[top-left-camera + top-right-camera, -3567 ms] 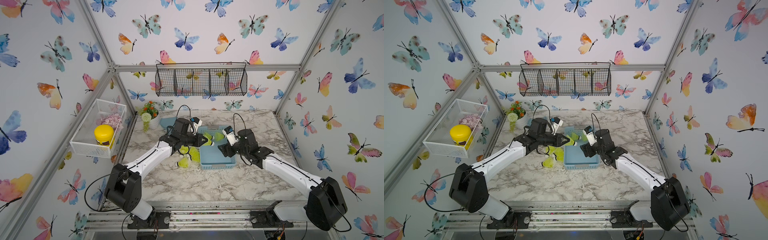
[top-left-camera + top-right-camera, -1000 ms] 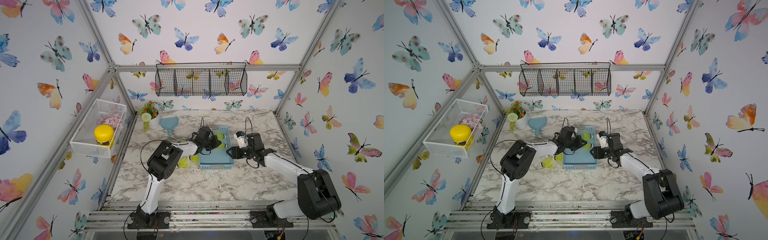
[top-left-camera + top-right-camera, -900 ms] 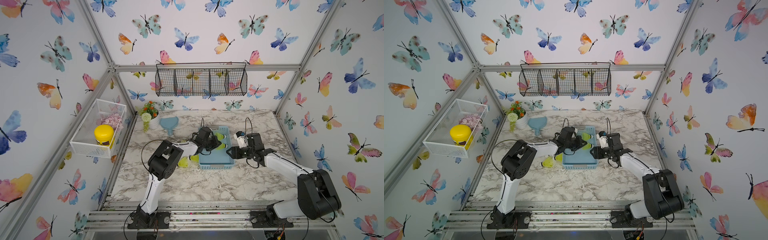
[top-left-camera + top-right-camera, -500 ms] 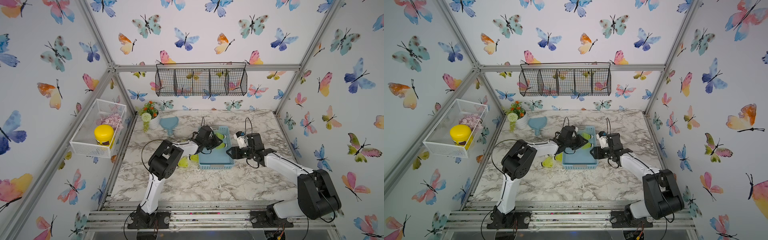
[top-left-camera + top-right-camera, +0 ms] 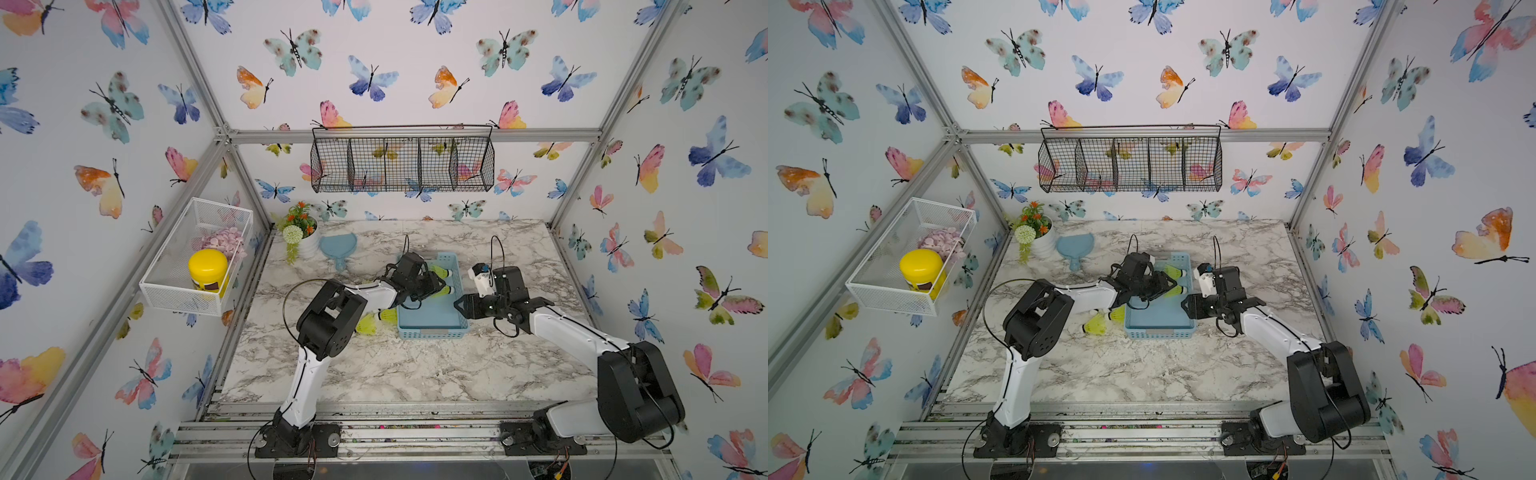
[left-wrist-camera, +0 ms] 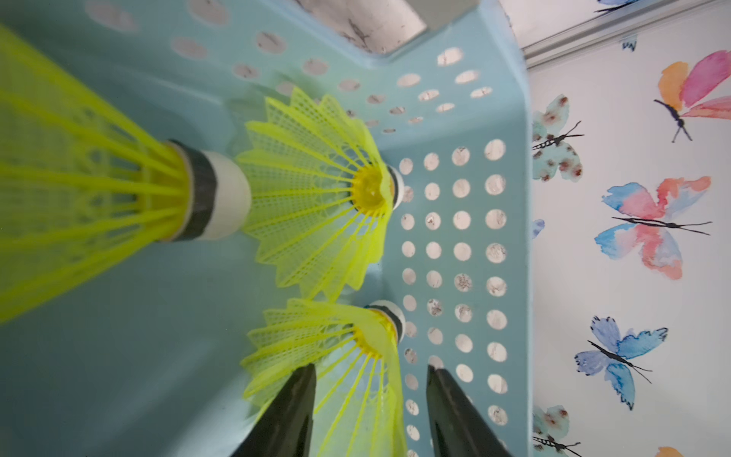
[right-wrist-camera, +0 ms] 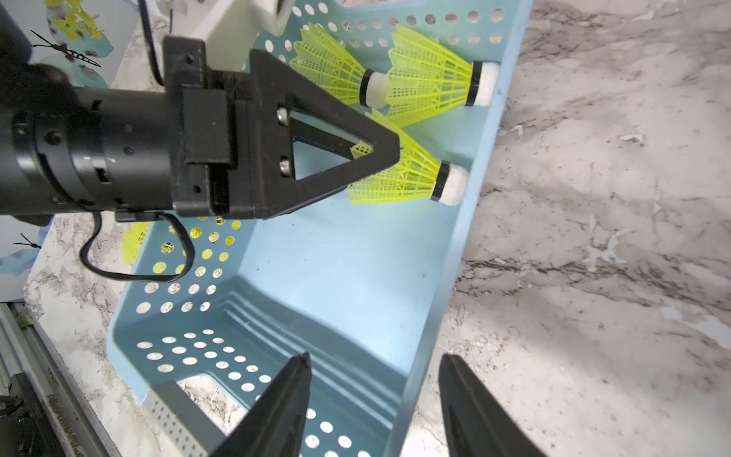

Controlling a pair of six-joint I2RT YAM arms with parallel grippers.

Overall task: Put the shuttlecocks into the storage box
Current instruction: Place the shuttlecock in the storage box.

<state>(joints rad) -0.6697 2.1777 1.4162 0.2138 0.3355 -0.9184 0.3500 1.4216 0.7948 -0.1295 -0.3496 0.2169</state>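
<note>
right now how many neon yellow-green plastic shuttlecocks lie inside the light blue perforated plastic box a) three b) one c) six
a: the right wrist view shows exactly three neon yellow-green shuttlecocks lying in the light blue perforated plastic box.

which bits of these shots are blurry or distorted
Left wrist view: the nearest neon yellow-green mesh shuttlecock is out of focus; the two farther ones and the light blue perforated plastic storage box are sharp. Right wrist view: the white-grey marble tabletop looks bright and washed. Both top views: wide-angle, the aluminium frame bars splay outward.
</note>
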